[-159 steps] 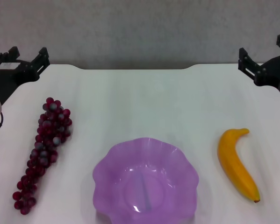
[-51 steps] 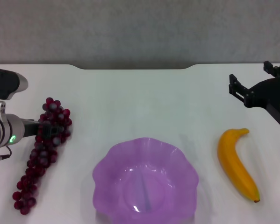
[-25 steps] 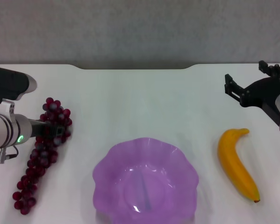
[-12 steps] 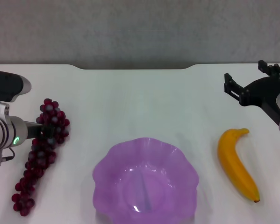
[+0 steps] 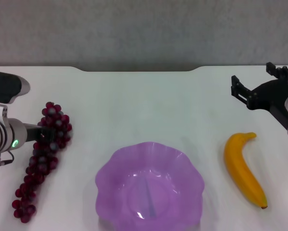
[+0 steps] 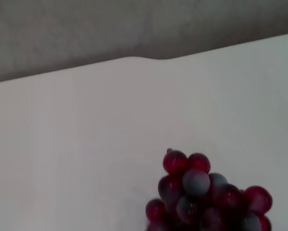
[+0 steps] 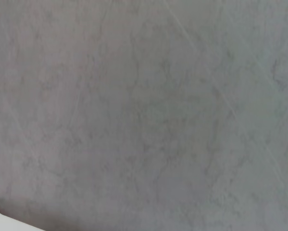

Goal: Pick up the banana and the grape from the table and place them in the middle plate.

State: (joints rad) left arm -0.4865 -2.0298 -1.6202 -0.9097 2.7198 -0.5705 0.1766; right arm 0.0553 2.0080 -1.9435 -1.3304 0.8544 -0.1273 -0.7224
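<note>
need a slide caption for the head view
Left hand at dark red-purple grape bunch; translucent purple scalloped plate centre; yellow banana under raised open right hand.

White table (image 5: 144, 101), grape (image 5: 43, 154) left, middle plate (image 5: 149, 185) centre, banana (image 5: 244, 171) right

One banana (image 5: 244, 169), one grape (image 5: 42, 156), one middle plate (image 5: 110, 171)

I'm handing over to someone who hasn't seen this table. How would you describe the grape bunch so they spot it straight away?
On the white table, look to the robot's left of the purple scalloped middle plate. The grape lies there as a long bunch running toward the near edge, with the left gripper at its far end. It is the only dark red-purple, many-beaded thing; the banana on the other side is smooth and yellow.
</note>
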